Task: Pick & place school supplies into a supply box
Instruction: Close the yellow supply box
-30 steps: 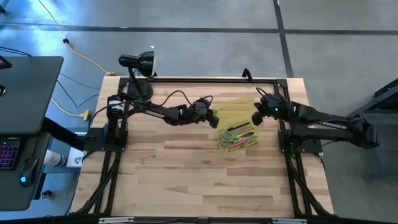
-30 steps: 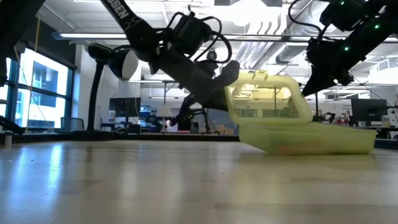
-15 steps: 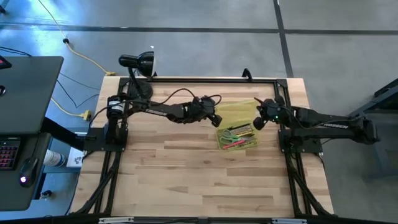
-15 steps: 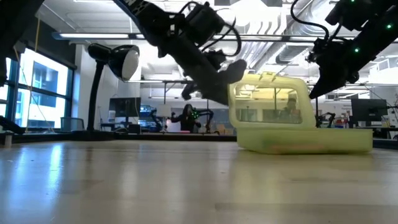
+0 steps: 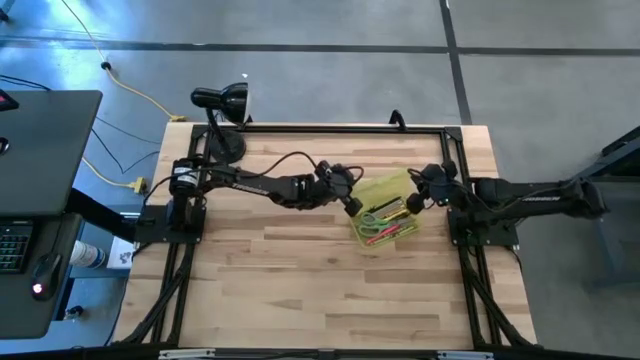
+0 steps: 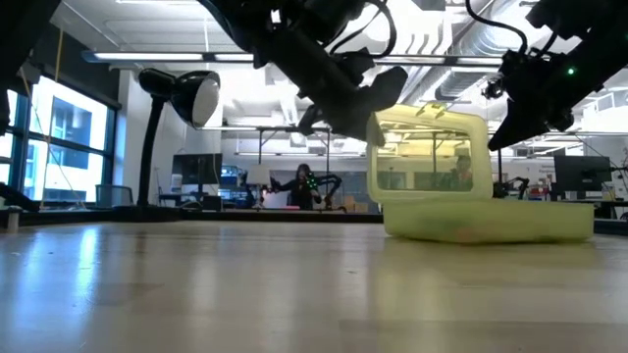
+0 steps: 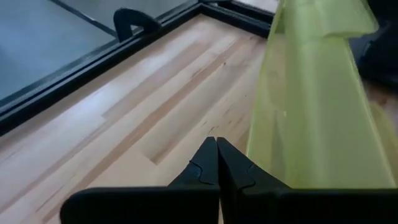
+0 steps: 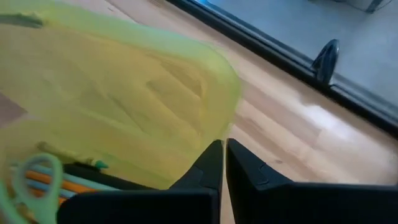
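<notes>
Lid-closing looks like the step in hand: push the lid (image 6: 429,147) down evenly from both ends so the box (image 5: 383,210) does not skid. Right of centre in the high view the box holds the supplies (image 5: 383,218). Left gripper (image 5: 350,201), fingers together, touches the lid's left edge; right gripper (image 5: 415,198), also closed, sits at its right.

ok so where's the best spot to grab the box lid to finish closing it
Take the lid by its free top edge, opposite the hinge, coming from behind and above. It stands near upright over the supply box, so that edge is clear and gives the most leverage. This is a judgement.
</notes>
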`<act>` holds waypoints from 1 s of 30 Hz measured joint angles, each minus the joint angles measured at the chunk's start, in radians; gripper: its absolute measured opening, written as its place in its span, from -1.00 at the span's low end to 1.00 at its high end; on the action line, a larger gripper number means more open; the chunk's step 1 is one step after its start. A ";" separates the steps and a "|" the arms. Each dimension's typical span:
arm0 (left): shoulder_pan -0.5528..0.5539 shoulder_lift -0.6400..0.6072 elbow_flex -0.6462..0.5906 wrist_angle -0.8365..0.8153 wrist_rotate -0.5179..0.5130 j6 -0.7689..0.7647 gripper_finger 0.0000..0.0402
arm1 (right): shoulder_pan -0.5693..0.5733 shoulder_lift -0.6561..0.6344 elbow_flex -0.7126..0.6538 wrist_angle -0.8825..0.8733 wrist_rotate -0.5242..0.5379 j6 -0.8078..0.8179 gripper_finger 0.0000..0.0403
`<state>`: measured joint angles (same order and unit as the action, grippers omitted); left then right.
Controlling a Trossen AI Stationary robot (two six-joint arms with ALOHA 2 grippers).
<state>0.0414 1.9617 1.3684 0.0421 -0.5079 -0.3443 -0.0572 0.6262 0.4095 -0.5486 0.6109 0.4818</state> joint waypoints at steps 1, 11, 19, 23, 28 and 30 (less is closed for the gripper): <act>0.001 0.000 0.001 0.007 0.001 0.000 -0.89 | 0.009 0.000 0.000 0.004 -0.008 0.021 -1.00; -0.001 0.001 0.001 0.020 0.053 0.000 -0.89 | 0.082 0.000 0.000 -0.062 -0.068 0.195 -1.00; -0.004 0.001 0.001 0.035 0.054 0.002 -0.91 | 0.165 0.000 0.000 -0.061 -0.023 0.256 -1.00; -0.004 0.001 0.001 0.049 0.054 0.016 -0.89 | 0.215 0.001 0.000 -0.058 -0.103 0.281 -1.00; -0.004 0.002 0.001 0.095 0.105 0.070 -0.91 | 0.310 -0.011 0.000 0.069 -0.157 0.246 -1.00; -0.004 0.002 0.000 0.093 0.112 0.087 -0.91 | 0.346 -0.026 0.001 0.171 -0.160 0.201 -1.00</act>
<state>0.0376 1.9633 1.3689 0.1352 -0.3959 -0.2570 0.2890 0.6004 0.4103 -0.3772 0.4504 0.6830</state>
